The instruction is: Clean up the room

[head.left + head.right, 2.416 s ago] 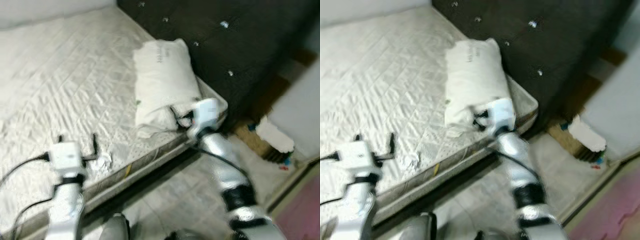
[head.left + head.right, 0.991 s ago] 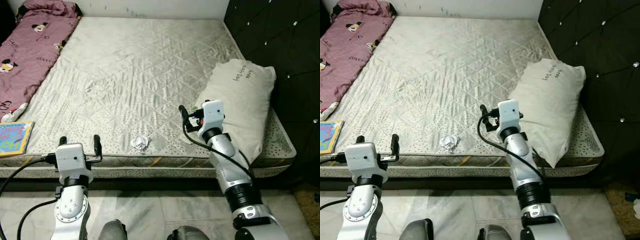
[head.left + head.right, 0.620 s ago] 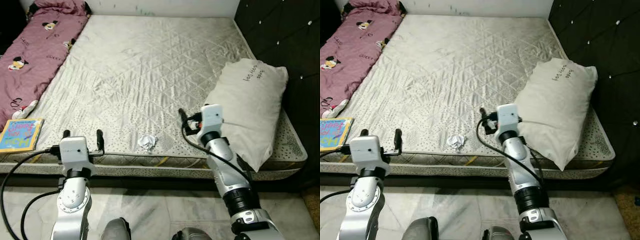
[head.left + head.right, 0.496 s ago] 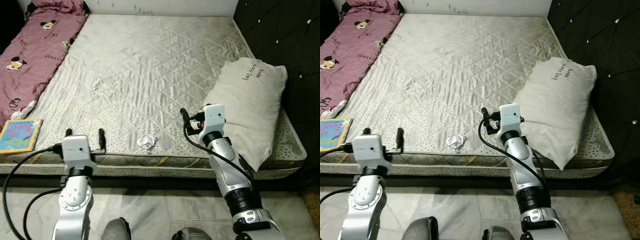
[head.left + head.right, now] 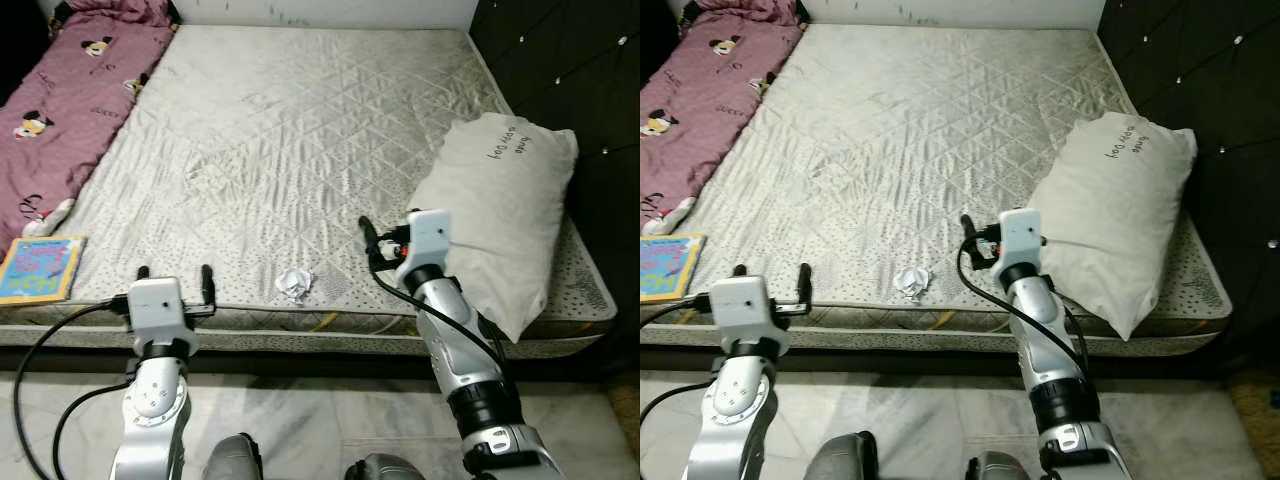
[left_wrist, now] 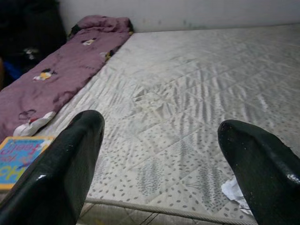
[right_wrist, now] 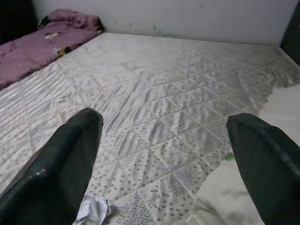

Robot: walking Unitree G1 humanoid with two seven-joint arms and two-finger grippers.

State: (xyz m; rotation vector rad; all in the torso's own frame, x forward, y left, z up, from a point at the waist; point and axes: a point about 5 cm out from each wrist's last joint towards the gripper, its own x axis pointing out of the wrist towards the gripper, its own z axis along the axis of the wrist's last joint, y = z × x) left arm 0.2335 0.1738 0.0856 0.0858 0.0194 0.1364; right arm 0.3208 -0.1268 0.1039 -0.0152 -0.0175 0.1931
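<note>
A crumpled white paper (image 5: 294, 284) lies on the grey quilted mattress (image 5: 300, 130), close to its front edge. My left gripper (image 5: 175, 272) is open and empty, hovering at that edge to the left of the paper. Between its fingers the left wrist view looks across the bed, with the paper (image 6: 236, 192) by one finger. My right gripper (image 5: 385, 235) is open and empty too, held over the mattress between the paper and a white pillow (image 5: 500, 225). The paper (image 7: 93, 209) also shows in the right wrist view, near one finger.
A pink cartoon-print blanket (image 5: 60, 110) runs along the bed's left side. A colourful book (image 5: 40, 268) lies at the front left corner. A black tufted headboard (image 5: 570, 60) stands on the right. Pale tiled floor (image 5: 330, 430) lies below the bed.
My view swung from the headboard corner round to face the bed, then settled. In the last second both arms have hardly moved, and both grippers stay open.
</note>
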